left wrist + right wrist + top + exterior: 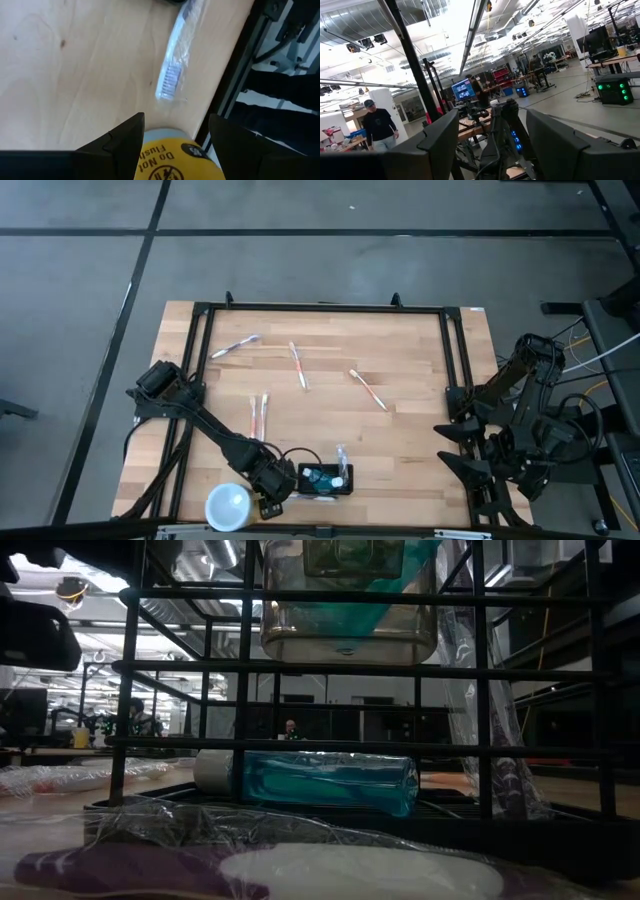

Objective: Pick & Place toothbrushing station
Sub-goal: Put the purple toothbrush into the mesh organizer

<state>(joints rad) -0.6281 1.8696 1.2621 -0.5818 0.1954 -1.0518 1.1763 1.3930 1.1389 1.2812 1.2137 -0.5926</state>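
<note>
Fingers of the left gripper are seen spread wide, nothing clamped — a yellow-labelled cup sits between and below them in the left wrist view. On the wooden table, the toothbrushing station is found at the near edge, just beside the left gripper on the side away from the white-topped cup. Its long axis is judged to run across the table, in line with the gripper. The left arm is clearly the nearer; the right gripper is parked off the table's right side, fingers apart and empty. Smaller items are noted last — wrapped toothbrushes are scattered mid-table, and one lies ahead of the left fingers.
</note>
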